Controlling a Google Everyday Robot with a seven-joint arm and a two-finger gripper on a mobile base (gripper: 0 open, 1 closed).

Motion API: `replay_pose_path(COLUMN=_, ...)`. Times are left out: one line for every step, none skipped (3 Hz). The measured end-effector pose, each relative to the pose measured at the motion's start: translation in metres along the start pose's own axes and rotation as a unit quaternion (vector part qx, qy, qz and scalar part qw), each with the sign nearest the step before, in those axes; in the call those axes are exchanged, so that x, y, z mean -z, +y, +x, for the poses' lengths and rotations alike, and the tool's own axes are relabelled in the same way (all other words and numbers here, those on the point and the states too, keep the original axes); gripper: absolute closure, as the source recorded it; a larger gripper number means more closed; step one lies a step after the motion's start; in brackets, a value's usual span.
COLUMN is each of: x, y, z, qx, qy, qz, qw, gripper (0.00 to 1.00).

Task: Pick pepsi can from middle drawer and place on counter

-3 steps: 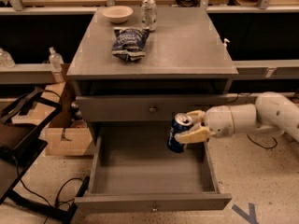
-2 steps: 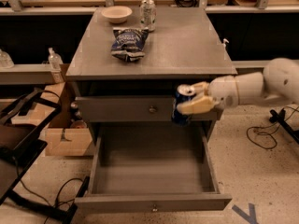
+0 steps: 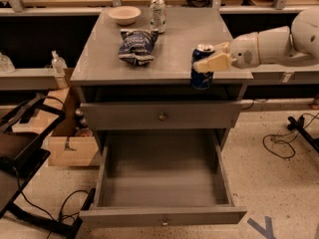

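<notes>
The pepsi can [image 3: 201,72] is dark blue with a silver lid. It hangs upright in the air at the front right edge of the counter [image 3: 174,49], its base below the counter's top level. My gripper [image 3: 211,57] reaches in from the right and is shut on the can, with one tan finger [image 3: 213,63] across its front. The middle drawer [image 3: 162,183] is pulled fully out below, and its grey inside holds nothing. Its front panel [image 3: 149,217] faces the camera.
On the counter lie a dark blue chip bag [image 3: 135,45], a tan bowl [image 3: 124,14] and a silver-white can [image 3: 157,15] at the back. The upper drawer [image 3: 162,115] is closed. A cardboard box [image 3: 67,146] and black frames stand to the left. Cables lie on the floor at right.
My gripper has lifted the pepsi can from just above the open drawer up to the height of the counter's front edge. The drawer and the counter items have not moved.
</notes>
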State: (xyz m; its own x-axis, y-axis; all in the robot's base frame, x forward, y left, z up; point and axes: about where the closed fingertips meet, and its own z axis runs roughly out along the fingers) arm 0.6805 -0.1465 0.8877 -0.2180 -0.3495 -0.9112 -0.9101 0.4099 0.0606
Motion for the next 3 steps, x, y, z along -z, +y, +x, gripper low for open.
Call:
replay_pose_path(x=0.011, y=-0.031, z=-0.035, qx=0.000, qy=-0.005, qz=0.058, qw=0.9983, gripper=1.00)
replay_pose_path(x=0.013, y=-0.059, z=-0.053, qx=0.007, qy=-0.010, qz=0.129, qw=0.9915, gripper=1.00)
replay_pose_path(x=-0.008, y=-0.074, z=-0.036, qx=0.001, qy=-0.017, qz=0.165, qw=0.9861, gripper=1.00)
